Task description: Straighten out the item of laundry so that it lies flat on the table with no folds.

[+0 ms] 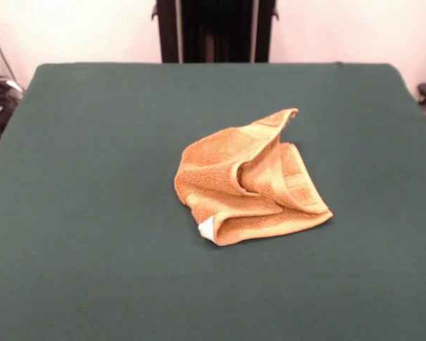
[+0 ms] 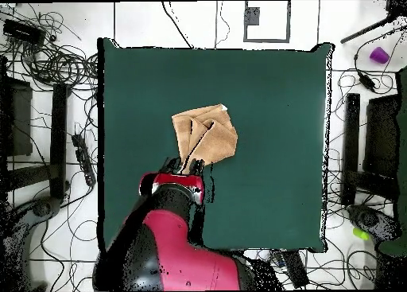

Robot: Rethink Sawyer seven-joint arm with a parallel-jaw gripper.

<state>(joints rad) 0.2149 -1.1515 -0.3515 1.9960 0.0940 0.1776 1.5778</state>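
**Towel bunched near the middle of the desk, arm over its near edge**

From the front camera I see the golden-orange towel [image 1: 250,181] lying crumpled on the dark green desk [image 1: 92,213], a little right of centre. It is folded over itself in several layers: one flap rises to a peak at the upper right, a rolled fold curls inward at the middle, and the lower edge is doubled into a thick lip. A small white tag [image 1: 206,228] shows at the lower left corner of the heap. A woven band runs along the right-hand flap. None of the arm reaches into this picture; only the dark pedestal [image 1: 216,28] stands behind the far edge of the desk.

From the overhead camera I see the towel [image 2: 207,135] as a rough, tilted square with a crease running through it, sitting left of centre on the desk [image 2: 270,193]. The red and black arm [image 2: 171,225] comes up from the bottom, and its gripper [image 2: 191,166] sits at the towel's bottom edge. It is open, but I cannot tell whether it touches the cloth. Cables [image 2: 56,58] lie tangled on the floor around the desk.
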